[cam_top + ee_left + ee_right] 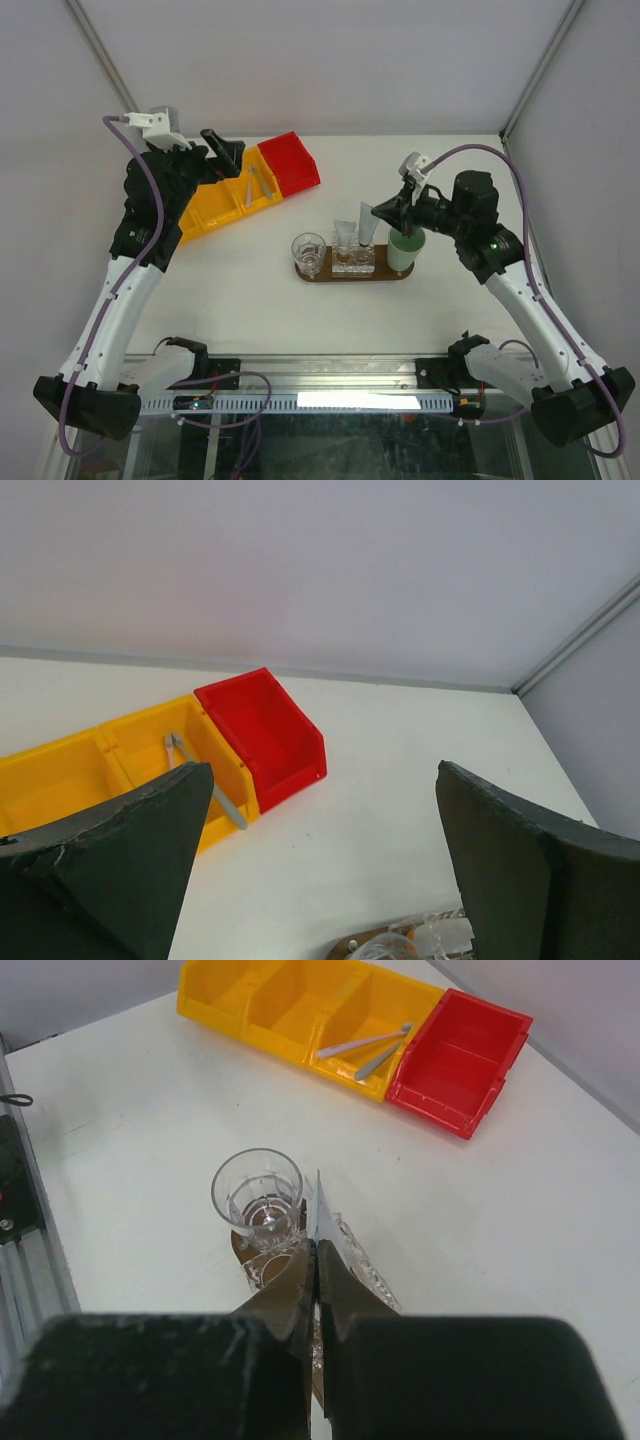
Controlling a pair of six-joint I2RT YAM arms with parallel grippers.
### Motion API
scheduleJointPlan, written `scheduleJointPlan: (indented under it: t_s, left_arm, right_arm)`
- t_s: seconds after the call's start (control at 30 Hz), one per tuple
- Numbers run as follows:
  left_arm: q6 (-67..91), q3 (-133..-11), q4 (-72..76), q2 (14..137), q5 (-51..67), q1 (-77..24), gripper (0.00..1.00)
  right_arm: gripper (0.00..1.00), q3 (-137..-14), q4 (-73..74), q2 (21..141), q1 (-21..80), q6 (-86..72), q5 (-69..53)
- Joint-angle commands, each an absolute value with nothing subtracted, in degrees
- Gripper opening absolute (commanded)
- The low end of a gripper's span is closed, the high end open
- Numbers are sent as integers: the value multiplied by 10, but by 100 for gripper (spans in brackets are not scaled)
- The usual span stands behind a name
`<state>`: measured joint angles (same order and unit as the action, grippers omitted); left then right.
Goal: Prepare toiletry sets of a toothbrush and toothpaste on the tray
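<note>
My left pincer (224,150) hangs released over the yellow bins (215,205) at far left. The tray (350,279) lies mid-table, carrying a clear glass (308,252) and upright tubes (345,238). My right pincer (380,212) is clenched on the right-hand tube (366,228) by its thin top edge.

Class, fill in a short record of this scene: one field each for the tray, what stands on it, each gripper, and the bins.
Tray: dark brown oval wooden board, mid-table
On tray: clear glass at its left end, mint-green cup at its right end, clear block between them, apparently holding a pale upright tube
Right gripper: shut on a flat pale tube, above the tray
Left gripper: open, empty, above the yellow plastic bins
Bins: red plastic bin adjoins the yellow ones; two slender grey sticks lie in the nearest yellow compartment
</note>
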<state>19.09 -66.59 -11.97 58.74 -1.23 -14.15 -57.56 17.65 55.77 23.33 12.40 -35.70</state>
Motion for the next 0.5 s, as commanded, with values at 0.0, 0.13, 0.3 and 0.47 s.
scheduleJointPlan:
  t_s: [0.0,0.13,0.3,0.47]
  left_arm:
    - [167,-664,-85,574,-39,-138,99]
    - [166,-663,-86,573,-40,-137,99]
    - [168,-662,-85,573,-36,-132,99]
    - [169,-661,-85,573,-34,-129,99]
  right_arm:
    - [0,-583,85,553,217,139,-402]
    - [0,-567,64,550,212,148,-411]
    - [0,-561,60,556,203,151,-417]
    - [0,-551,51,562,198,148,-427]
